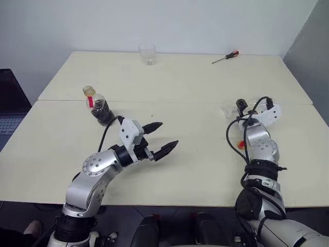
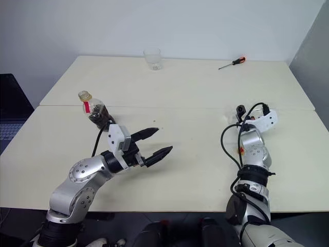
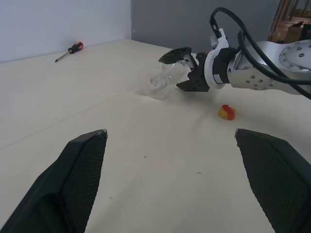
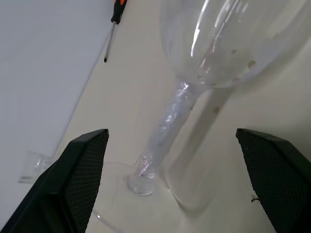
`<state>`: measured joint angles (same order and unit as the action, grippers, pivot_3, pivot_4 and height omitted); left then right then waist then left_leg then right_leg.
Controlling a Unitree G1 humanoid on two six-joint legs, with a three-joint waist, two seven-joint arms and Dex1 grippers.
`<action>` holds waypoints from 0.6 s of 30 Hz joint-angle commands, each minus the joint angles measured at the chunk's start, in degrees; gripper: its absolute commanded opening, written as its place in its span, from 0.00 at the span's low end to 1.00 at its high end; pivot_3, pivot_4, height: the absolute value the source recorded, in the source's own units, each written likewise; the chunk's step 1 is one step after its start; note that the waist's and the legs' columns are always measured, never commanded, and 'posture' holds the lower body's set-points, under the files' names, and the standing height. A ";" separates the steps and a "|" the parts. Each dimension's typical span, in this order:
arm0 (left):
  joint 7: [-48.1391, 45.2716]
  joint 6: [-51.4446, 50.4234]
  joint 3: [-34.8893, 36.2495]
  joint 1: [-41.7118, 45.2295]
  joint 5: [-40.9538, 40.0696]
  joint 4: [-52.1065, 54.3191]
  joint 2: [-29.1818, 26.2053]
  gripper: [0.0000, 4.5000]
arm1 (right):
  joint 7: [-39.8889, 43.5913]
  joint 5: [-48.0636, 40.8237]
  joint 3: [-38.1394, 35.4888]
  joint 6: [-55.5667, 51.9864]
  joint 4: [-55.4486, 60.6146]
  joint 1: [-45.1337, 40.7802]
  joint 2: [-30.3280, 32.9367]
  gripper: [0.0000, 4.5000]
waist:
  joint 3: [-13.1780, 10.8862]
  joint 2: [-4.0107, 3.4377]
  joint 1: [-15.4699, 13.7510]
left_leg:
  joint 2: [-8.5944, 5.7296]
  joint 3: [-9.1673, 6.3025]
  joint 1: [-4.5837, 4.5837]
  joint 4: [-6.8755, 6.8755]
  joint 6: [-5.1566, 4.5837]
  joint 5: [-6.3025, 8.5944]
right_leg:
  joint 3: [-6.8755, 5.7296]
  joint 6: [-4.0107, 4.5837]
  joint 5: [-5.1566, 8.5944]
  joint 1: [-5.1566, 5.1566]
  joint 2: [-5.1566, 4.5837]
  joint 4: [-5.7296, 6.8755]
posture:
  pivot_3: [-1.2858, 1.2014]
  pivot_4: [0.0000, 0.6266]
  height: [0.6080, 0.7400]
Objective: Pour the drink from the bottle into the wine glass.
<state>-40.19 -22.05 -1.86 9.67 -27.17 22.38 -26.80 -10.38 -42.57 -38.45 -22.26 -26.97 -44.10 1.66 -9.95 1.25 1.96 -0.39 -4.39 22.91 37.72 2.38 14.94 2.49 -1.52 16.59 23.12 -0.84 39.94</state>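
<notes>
The pale table (image 1: 169, 82) spans most of the head views, made of two tops with a seam running across the middle of the frame.

At the lower left of the left eye view, the left gripper (image 1: 161, 138) hovers above the tabletop with its two black fingers spread wide and nothing between them. It touches nothing.

At the right of the frame the right gripper (image 3: 183, 70) reaches up the table. In the left wrist view its black fingers stand wide apart at the wine glass (image 3: 156, 82), which lies tipped on its side on the table. In the right wrist view the glass's stem (image 4: 167, 124) runs between the two spread fingers, with the round bowl beyond them and the flat foot near the lower edge. The fingers are not pressed on it, and I cannot tell whether either one touches the glass.

The bottle (image 1: 97, 106) stands upright at the left centre of the left eye view, just above the left gripper, apart from it. The drink (image 1: 102, 112) fills its lower body, dark brown.

A short clear tumbler (image 1: 147, 53) stands at the top centre, near the far edge. A screwdriver (image 1: 225, 56) with a red and black handle lies at the upper right. A small yellow-orange cap (image 3: 226, 112) lies on the table beside the right arm.
</notes>
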 commanded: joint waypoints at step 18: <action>-0.07 1.00 1.10 0.28 0.03 1.49 -0.21 1.00 | 5.87 -3.22 -4.65 15.97 -32.06 -16.70 5.19 1.00 | -0.01 -0.03 0.75 | 0.04 0.10 -0.01 -0.08 0.00 0.00 | 0.00 0.01 0.00 0.00 0.00 -0.02 | 0.52 0.24 1.00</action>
<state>-40.51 -21.92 -1.86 10.04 -27.11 21.86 -26.82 -3.99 -45.78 -42.23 -8.21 -57.71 -59.81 5.94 -9.95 1.23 2.71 -0.35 -4.29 22.90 37.63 2.38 14.94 2.48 -1.51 16.59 23.13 -0.84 39.92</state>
